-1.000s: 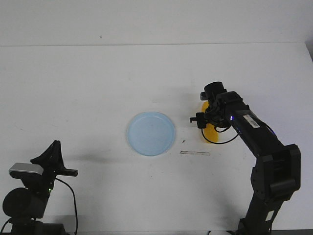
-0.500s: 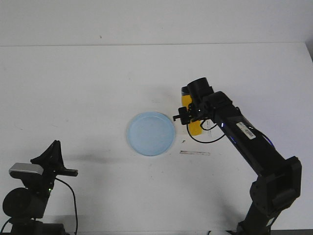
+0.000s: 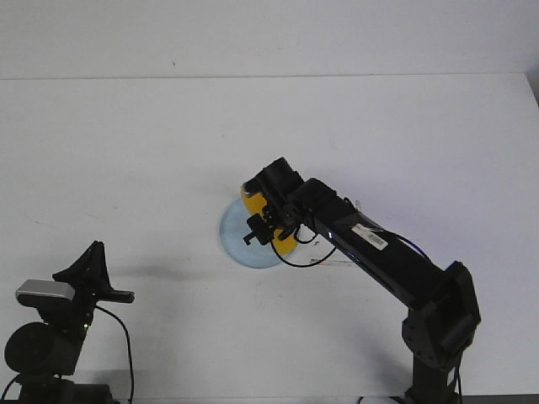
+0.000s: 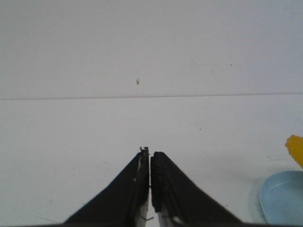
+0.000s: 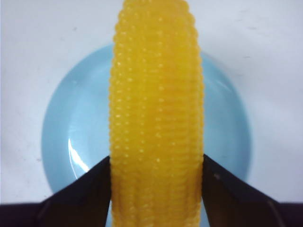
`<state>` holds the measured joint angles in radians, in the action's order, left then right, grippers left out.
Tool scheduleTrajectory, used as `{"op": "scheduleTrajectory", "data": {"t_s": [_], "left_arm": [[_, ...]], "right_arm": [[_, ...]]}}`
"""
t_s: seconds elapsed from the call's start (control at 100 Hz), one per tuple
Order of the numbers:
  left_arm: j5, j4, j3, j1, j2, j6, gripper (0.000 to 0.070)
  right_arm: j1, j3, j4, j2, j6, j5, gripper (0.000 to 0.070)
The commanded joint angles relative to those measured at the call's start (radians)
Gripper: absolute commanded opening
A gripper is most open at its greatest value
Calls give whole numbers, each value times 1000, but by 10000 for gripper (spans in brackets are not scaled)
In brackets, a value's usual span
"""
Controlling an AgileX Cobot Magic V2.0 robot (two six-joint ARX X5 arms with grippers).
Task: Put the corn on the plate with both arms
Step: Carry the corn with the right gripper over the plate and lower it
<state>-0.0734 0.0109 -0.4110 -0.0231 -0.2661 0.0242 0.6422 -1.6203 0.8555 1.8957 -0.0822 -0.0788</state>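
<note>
The yellow corn [image 5: 156, 118] is gripped across its width between my right gripper's fingers [image 5: 90, 189]. It hangs over the middle of the pale blue plate [image 5: 75, 137]. In the front view the right gripper [image 3: 268, 220] holds the corn [image 3: 251, 200] above the plate [image 3: 234, 242], and I cannot tell whether the corn touches it. My left gripper [image 4: 150, 156] is shut and empty, high over the table's near left [image 3: 94, 252], far from the plate. The plate's rim [image 4: 284, 196] and the corn's tip [image 4: 296, 147] show at the edge of the left wrist view.
The white table ends at a far edge [image 3: 269, 77] with a white wall behind it. The right arm [image 3: 396, 269] stretches from the near right across to the plate. A grey camera [image 3: 42, 292] sits on the left arm.
My right arm has carried the corn leftward, from the table right of the plate to over the plate. The left arm has not moved.
</note>
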Motion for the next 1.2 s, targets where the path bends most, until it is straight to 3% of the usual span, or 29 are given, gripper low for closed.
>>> {"op": "scheduleTrajectory", "data": {"t_s": [0.0, 0.28, 0.73, 0.94, 1.19], "left_arm": [[3, -12, -8, -2, 1, -9, 1], [3, -12, -8, -2, 1, -10, 1], [3, -12, -8, -2, 1, -9, 1], [3, -12, -8, -2, 1, -10, 1], [3, -12, -8, -2, 1, -10, 1]], "right_arm": [[19, -64, 19, 50, 8, 4, 273], [31, -153, 90, 128, 2, 6, 274], [60, -153, 61, 177, 0, 5, 292], [64, -153, 74, 187, 0, 8, 438], [64, -154, 43, 187, 1, 8, 446]]}}
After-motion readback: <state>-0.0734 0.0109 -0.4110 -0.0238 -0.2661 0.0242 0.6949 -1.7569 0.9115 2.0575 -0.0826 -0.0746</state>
